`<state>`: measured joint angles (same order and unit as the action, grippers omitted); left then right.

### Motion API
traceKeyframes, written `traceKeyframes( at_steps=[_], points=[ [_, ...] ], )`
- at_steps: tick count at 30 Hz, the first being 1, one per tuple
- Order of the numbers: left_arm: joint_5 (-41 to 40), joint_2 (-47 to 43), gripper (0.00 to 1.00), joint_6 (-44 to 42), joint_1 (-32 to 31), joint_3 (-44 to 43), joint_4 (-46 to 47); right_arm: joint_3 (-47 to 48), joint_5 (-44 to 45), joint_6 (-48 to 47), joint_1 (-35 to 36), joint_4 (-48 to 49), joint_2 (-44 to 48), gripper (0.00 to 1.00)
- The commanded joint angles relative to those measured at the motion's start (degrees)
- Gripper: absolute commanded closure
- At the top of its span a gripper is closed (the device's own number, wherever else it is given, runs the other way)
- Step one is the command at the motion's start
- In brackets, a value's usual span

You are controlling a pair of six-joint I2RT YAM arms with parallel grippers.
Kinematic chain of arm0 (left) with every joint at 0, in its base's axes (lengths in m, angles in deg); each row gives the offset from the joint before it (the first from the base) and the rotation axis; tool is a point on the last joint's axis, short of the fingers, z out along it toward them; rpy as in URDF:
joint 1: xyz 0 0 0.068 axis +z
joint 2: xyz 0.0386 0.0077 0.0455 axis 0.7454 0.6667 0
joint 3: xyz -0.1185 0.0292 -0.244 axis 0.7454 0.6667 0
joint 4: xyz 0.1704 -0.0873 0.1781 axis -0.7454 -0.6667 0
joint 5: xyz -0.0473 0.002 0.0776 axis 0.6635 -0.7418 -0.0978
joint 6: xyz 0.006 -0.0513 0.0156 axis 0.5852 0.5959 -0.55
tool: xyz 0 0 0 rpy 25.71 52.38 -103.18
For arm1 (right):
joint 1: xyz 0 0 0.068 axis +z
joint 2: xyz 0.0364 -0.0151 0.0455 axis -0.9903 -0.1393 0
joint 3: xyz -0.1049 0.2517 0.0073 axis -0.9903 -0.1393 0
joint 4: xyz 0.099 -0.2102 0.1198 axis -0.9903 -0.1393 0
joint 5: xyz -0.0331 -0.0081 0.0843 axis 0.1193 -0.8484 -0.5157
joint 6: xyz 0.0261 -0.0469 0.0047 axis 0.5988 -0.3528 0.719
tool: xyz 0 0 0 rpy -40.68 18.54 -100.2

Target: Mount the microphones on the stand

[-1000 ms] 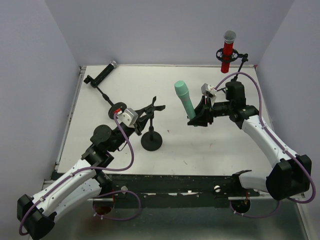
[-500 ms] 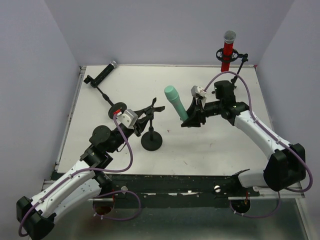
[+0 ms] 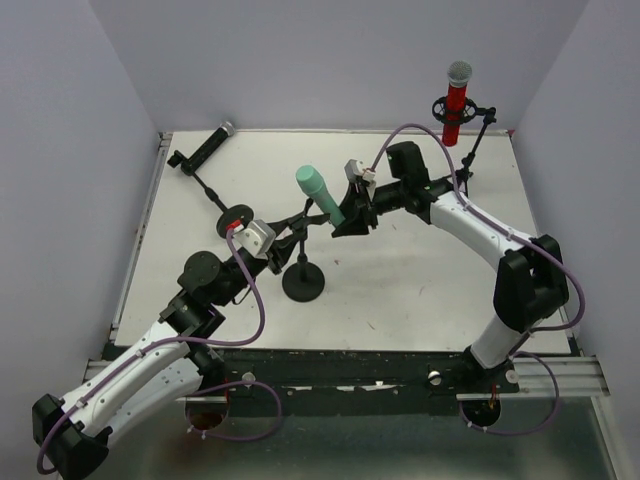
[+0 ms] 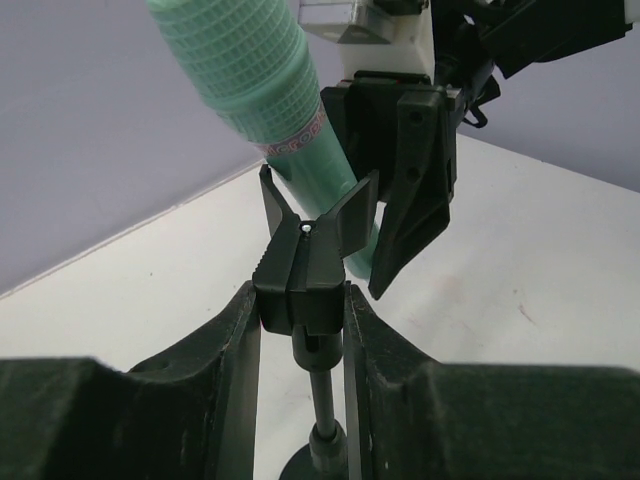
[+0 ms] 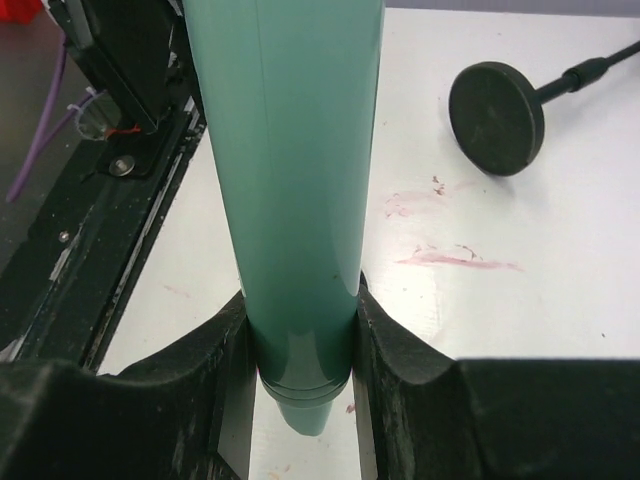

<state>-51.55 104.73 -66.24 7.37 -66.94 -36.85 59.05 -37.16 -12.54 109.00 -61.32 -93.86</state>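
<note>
Grips the green mic (image 3: 320, 194) low on its barrel in the right pincer (image 3: 350, 215), clamped tight, head up and tilted, just beside the clip (image 4: 312, 240). Pinches the clip's base in the left pincer (image 4: 300, 310), closed on it, bracing the stand (image 3: 302, 282). Next, probably: line the barrel with the open fork, press squarely in, avoid twisting the stand. Leaves the red mic (image 3: 456, 100) clipped far right and the black mic (image 3: 205, 147) near the tabletop's (image 3: 420, 290) far left corner.

microphones 3: red mic (image 3: 457, 97), mint-green mic (image 3: 320, 193), black mic (image 3: 205, 148) | stands 3: centre stand (image 3: 303, 283), left stand (image 3: 237, 217), right stand (image 3: 440, 107)
</note>
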Motion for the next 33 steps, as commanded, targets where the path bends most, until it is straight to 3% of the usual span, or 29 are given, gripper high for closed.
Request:
traceKeyframes(
  at_steps=[1, 7, 16, 24, 30, 33],
  points=[
    [2.04, -0.43, 0.82, -0.75, 0.39, -0.68, 0.23, 1.60, -4.42, -6.50, 2.61, 1.57, -2.47, 0.92],
    [2.39, -0.34, 0.82, -0.13, 0.39, -0.50, 0.49, 1.16, -6.09, -8.19, 4.90, 2.10, -3.35, 0.92],
    [2.30, -0.69, 0.82, 1.10, 0.39, 0.29, 1.37, 0.89, -11.10, 1.47, 7.10, 8.06, -2.65, 0.92],
    [1.69, -1.57, 0.79, 4.09, 0.30, 1.25, 1.11, -4.73, -10.58, 21.94, 7.27, 30.54, -2.65, 0.89],
    [0.37, -3.59, 0.26, 5.23, 0.39, 1.69, -0.64, -6.66, -9.96, 26.88, 7.27, 36.11, -3.00, 0.88],
    [-0.33, -4.65, 0.08, 5.85, 0.39, 2.13, -1.17, -6.93, -9.70, 26.80, 7.27, 36.02, -3.09, 0.86]
  ],
)
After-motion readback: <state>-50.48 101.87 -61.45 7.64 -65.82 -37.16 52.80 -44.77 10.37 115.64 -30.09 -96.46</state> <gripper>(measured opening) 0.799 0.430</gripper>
